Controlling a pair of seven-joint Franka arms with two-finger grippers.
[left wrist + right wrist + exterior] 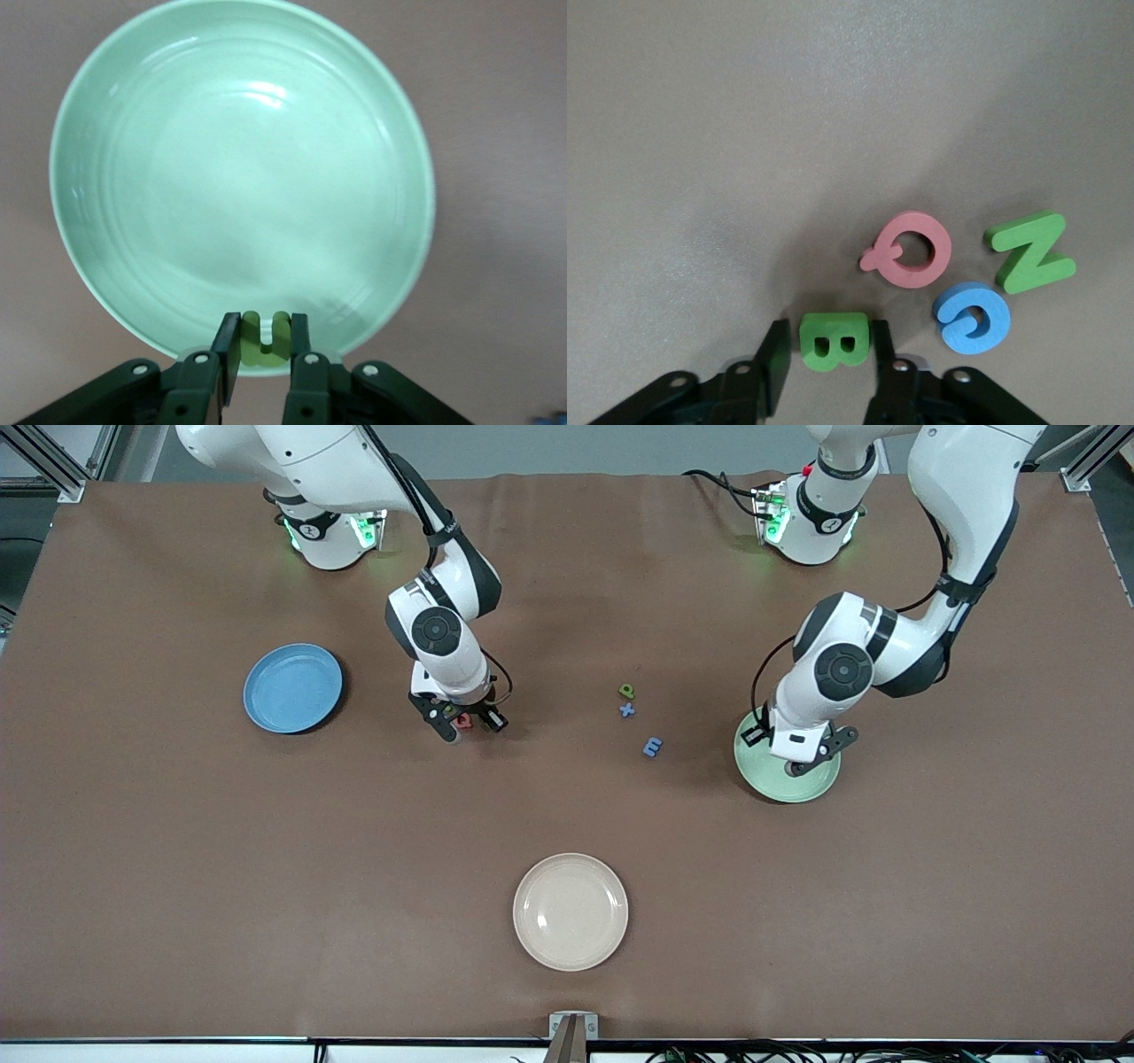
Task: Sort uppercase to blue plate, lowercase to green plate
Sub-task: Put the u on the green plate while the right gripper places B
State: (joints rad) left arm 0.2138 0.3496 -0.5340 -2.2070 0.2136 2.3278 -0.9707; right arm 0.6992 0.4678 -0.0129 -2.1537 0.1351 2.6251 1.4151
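My right gripper (469, 726) is open, low at the table, its jaws either side of the green B (833, 341); one finger is close to it and a gap shows at the other. The pinkish-red Q (911, 250), blue G (973, 317) and green N (1029, 251) lie beside it. The blue plate (293, 687) is empty, toward the right arm's end. My left gripper (797, 766) is shut on the small green u letter (263, 341), over the rim of the green plate (239, 177), which also shows in the front view (769, 788). The green p (626, 690), blue x (627, 710) and blue m (653, 747) lie mid-table.
A cream plate (570, 911) sits empty nearer to the front camera, mid-table. The brown table cover runs to all edges. The robot bases stand along the top of the front view.
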